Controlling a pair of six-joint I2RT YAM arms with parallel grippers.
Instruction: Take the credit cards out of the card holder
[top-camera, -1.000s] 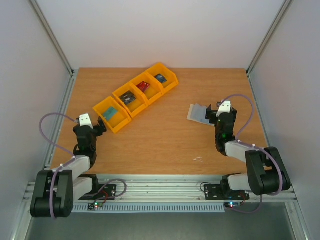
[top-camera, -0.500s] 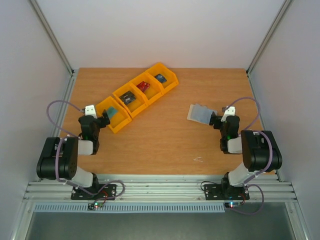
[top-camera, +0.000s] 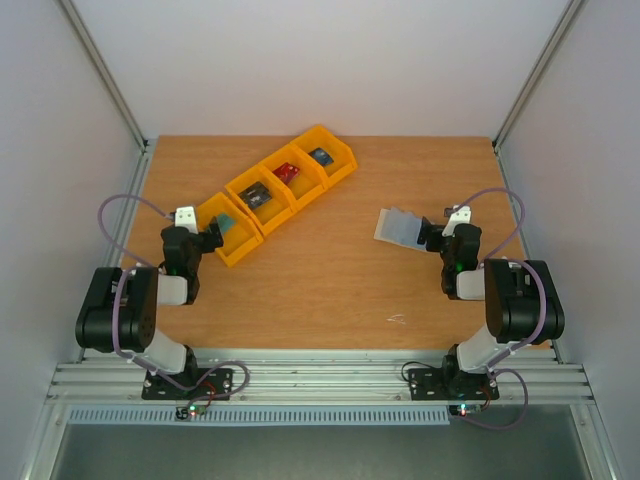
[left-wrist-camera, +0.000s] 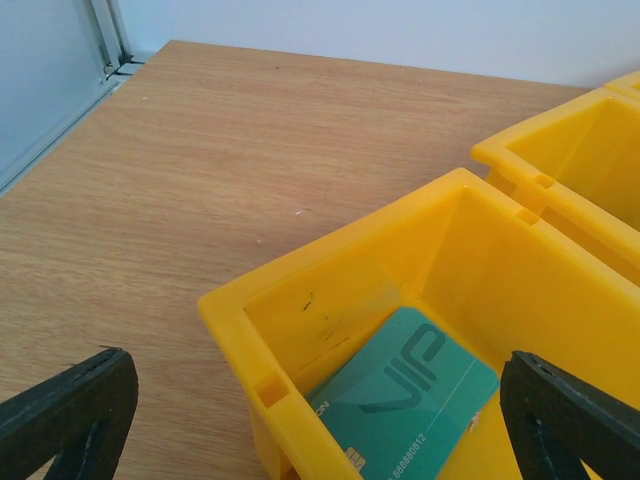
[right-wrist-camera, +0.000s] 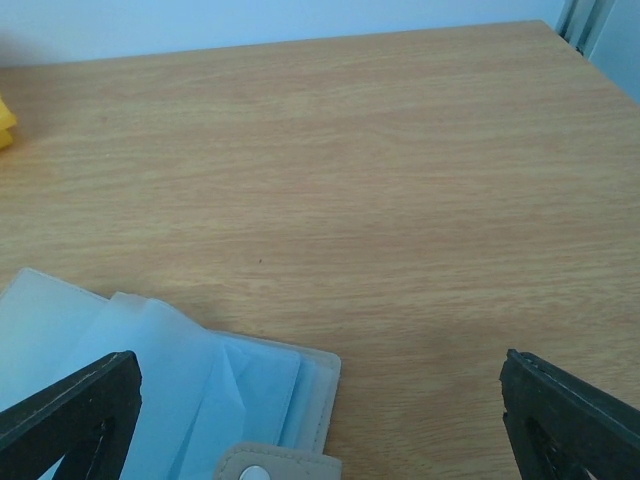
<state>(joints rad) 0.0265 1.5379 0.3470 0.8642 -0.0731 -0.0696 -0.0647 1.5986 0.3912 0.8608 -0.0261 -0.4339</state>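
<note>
While left end effector (top-camera: 208, 238) and right end effector (top-camera: 430, 234) gape empty, the card holder (top-camera: 398, 226) (frosted sleeves (right-wrist-camera: 150, 370) fanned) lies flat.

Glossy plastic bins (left-wrist-camera: 560, 330), wood-grain table (right-wrist-camera: 350, 150), perhaps plastic card holder (right-wrist-camera: 150, 380).

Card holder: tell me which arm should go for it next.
Probably the right. The right hand sits open just beside the card holder and faces it; the holder fills the lower left of its wrist view. The left hand is far off at a yellow bin.
</note>
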